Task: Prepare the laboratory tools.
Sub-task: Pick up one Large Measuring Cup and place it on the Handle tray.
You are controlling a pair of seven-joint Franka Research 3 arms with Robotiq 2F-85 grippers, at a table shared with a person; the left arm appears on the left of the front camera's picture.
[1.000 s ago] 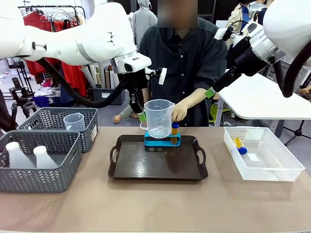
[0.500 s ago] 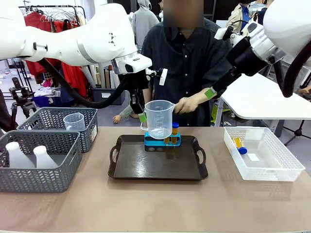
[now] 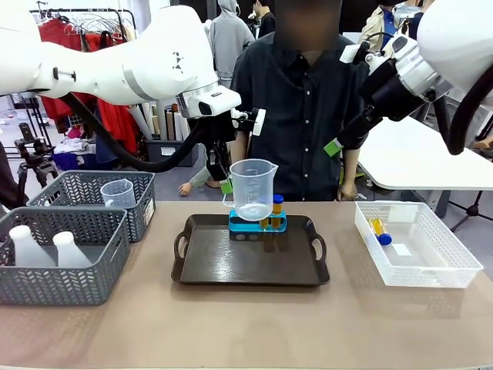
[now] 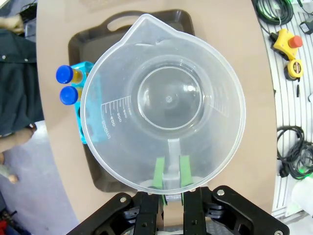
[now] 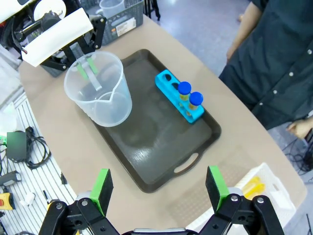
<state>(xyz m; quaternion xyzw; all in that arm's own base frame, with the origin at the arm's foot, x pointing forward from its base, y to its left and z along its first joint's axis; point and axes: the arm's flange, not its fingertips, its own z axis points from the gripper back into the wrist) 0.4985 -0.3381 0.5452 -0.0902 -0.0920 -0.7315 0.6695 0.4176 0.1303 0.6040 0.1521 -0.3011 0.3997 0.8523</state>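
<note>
Aloft, left fingers clamp the beaker over the tray.

Left tool, pointing down, clamps its green pads on the handle of the clear graduated plastic measuring beaker. Right tool hangs raised, fingers spread wide, empty.

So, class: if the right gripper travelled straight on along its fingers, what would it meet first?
Probably the bare floor of the dark tray, between the beaker and the blue tube rack. The open right gripper hangs above it, nothing in between; depth is uncertain.
</note>
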